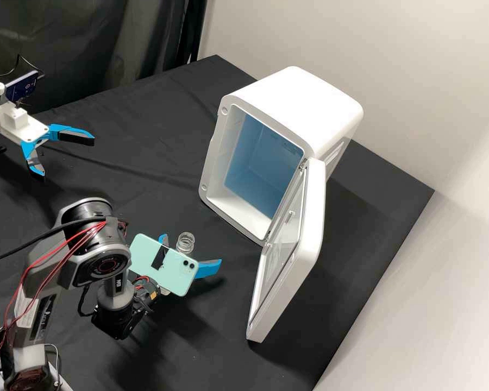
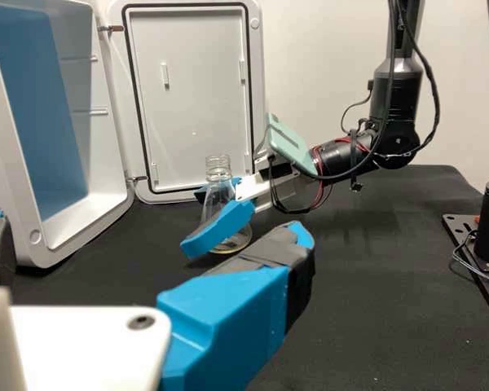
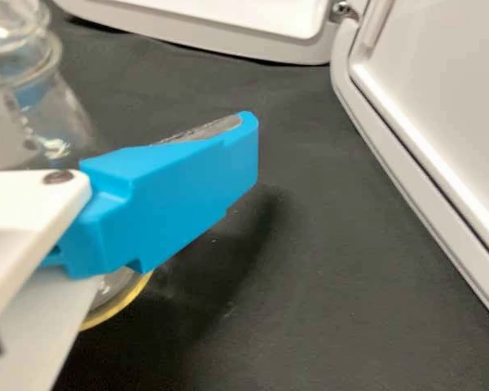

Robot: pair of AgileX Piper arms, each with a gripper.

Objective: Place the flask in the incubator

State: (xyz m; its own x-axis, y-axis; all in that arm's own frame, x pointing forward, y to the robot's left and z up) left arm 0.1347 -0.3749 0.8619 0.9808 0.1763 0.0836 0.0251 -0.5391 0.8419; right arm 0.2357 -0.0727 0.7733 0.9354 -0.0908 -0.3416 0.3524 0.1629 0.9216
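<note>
The flask (image 1: 186, 241) stands upright on the bench (image 1: 146, 136), just out from the incubator's (image 1: 304, 103) open mouth and facing the inner side of its door (image 1: 293, 255), which is swung wide. My right gripper (image 1: 190, 252) is down at the flask, low on its cone. It is not clamped on the glass, only set about it. My left gripper (image 1: 67, 156) is spread open and holds nothing, well off from the incubator on the side away from the door.

The grip worries me most. The glass is smooth and it slopes, so a squeeze on the cone could push the flask downward or let it twist out. If it slips during a lift, it would tip on the bench short of the incubator.

The neck looks uncapped, and there seems to be a little yellowish liquid (image 3: 114, 301) at the bottom. A sharp swing or tilt toward the incubator could slosh it up the wall, or out.

The way in is tight. The incubator's rim (image 1: 212, 163) stands proud of the bench, so a low carry would knock the flask's base against it. The door hangs close beside the path, and my right wrist is bulky enough to clip it. That would jolt the flask, or nudge the door inward.

Letting go too high above the incubator's floor could topple the flask inside.
</note>
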